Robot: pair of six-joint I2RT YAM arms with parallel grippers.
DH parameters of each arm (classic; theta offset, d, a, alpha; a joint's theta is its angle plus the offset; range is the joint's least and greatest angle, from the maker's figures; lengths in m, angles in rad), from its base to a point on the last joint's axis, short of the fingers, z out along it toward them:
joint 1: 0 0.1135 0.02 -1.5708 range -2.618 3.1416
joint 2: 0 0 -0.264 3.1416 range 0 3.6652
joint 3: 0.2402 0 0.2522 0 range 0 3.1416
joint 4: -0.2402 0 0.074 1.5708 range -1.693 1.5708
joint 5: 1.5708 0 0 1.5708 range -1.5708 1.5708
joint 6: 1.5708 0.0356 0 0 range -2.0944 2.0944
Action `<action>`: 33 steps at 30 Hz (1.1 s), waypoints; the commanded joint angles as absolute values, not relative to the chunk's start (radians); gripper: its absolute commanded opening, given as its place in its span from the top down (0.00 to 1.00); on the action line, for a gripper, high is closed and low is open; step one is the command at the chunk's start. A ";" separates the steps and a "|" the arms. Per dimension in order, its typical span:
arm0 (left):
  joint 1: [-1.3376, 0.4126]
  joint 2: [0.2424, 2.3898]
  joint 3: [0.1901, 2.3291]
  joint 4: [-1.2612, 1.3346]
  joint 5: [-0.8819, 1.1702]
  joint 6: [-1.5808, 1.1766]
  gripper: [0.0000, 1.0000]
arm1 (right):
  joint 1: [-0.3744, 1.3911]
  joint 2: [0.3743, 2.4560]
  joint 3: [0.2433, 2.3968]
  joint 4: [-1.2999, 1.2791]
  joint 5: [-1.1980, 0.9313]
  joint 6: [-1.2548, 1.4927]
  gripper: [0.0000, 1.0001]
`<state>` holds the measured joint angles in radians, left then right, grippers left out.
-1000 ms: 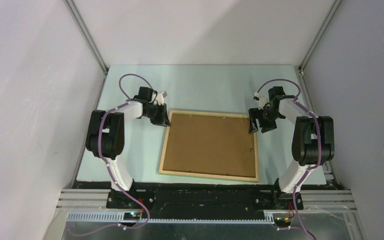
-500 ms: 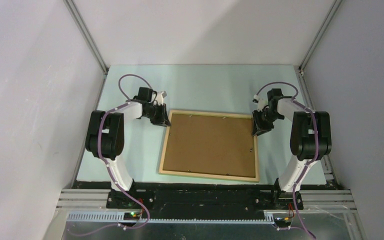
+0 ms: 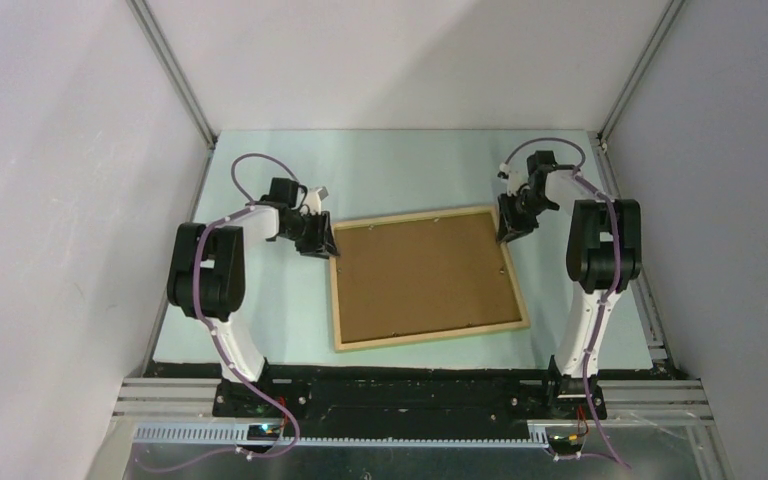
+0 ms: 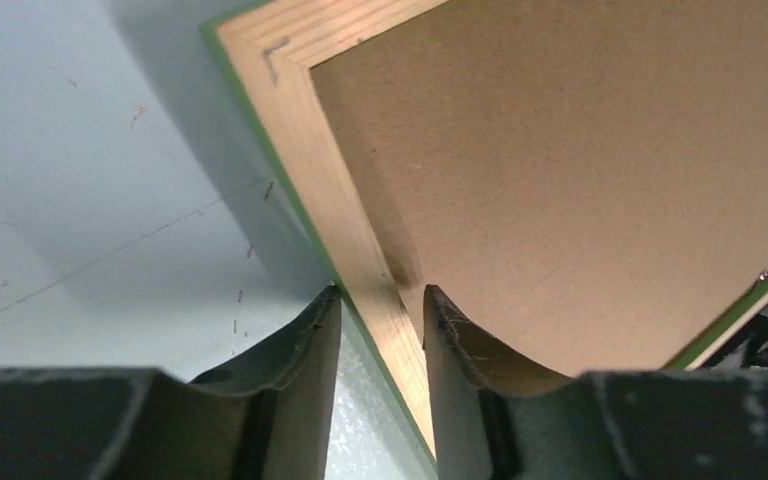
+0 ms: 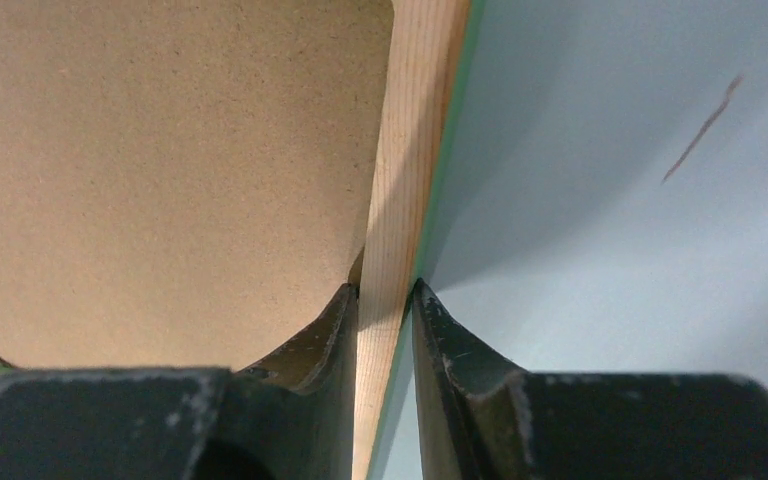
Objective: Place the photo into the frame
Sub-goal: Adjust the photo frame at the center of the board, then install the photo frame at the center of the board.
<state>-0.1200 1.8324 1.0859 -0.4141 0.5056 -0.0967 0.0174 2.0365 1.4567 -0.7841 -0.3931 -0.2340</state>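
I see frame (image 3: 433, 336) swung anticlockwise since prev, long axis L-R, right end farther; R claw (image 5: 385, 300) pinching its edge, L claw (image 4: 380, 300) slack astride it.

Frame (image 5: 400, 200) swung anticlockwise; right hand (image 5: 385, 295) now clamped on its edge.

Brightness: you have even, soft light from above; the table (image 3: 400, 165) beyond the frame (image 3: 430, 335) reads pale and clear.
Shadows: soft grey bands hug the frame's outer edges in both wrist views.
Focus: frame grain crisp; fingers (image 5: 460, 390) beneath it soft.
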 commanded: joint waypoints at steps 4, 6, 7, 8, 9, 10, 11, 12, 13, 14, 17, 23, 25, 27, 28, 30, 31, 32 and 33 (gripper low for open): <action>-0.121 1.804 1.069 -0.460 0.586 -0.065 0.40 | 0.043 2.078 1.617 -0.778 -0.459 -0.259 0.55; -0.121 1.801 1.068 -0.460 0.586 -0.066 0.34 | 0.039 2.061 1.618 -0.776 -0.447 -0.266 0.40; -0.120 1.800 1.067 -0.460 0.586 -0.066 0.30 | 0.038 2.055 1.611 -0.777 -0.442 -0.269 0.32; -0.121 1.800 1.067 -0.459 0.585 -0.067 0.28 | 0.036 2.037 1.604 -0.777 -0.435 -0.272 0.29; -0.120 1.801 1.067 -0.460 0.585 -0.067 0.25 | 0.034 2.013 1.582 -0.773 -0.433 -0.275 0.25; -0.121 1.801 1.068 -0.459 0.582 -0.069 0.24 | 0.030 2.000 1.570 -0.769 -0.429 -0.277 0.23; -0.120 1.801 1.068 -0.459 0.582 -0.069 0.22 | 0.029 1.972 1.537 -0.761 -0.427 -0.280 0.21; -0.119 1.802 1.068 -0.460 0.581 -0.070 0.21 | 0.028 1.957 1.522 -0.756 -0.420 -0.281 0.21; -0.119 1.800 1.068 -0.459 0.579 -0.070 0.20 | 0.027 1.930 1.483 -0.747 -0.414 -0.284 0.20; -0.119 1.800 1.068 -0.460 0.576 -0.070 0.20 | 0.029 1.916 1.463 -0.743 -0.401 -0.286 0.19; -0.119 1.796 1.069 -0.460 0.569 -0.071 0.19 | 0.029 1.857 1.371 -0.727 -0.375 -0.287 0.19; -0.119 1.788 1.071 -0.460 0.561 -0.072 0.19 | 0.041 1.783 1.238 -0.699 -0.331 -0.283 0.20; -0.118 1.787 1.072 -0.460 0.562 -0.073 0.19 | 0.048 1.768 1.202 -0.682 -0.309 -0.278 0.22; -0.119 1.788 1.073 -0.460 0.565 -0.073 0.19 | 0.055 1.762 1.178 -0.666 -0.298 -0.269 0.24; -0.119 1.790 1.074 -0.460 0.566 -0.073 0.19 | 0.057 1.763 1.169 -0.657 -0.294 -0.264 0.25; -0.119 1.793 1.074 -0.459 0.566 -0.074 0.19 | 0.064 1.772 1.162 -0.645 -0.284 -0.255 0.27; -0.117 1.794 1.074 -0.460 0.567 -0.072 0.19 | 0.068 1.776 1.162 -0.643 -0.280 -0.251 0.28; -0.118 1.795 1.074 -0.460 0.568 -0.072 0.19 | 0.075 1.783 1.163 -0.637 -0.277 -0.247 0.29; -0.117 1.795 1.075 -0.460 0.568 -0.072 0.19 | 0.077 1.785 1.162 -0.634 -0.269 -0.245 0.30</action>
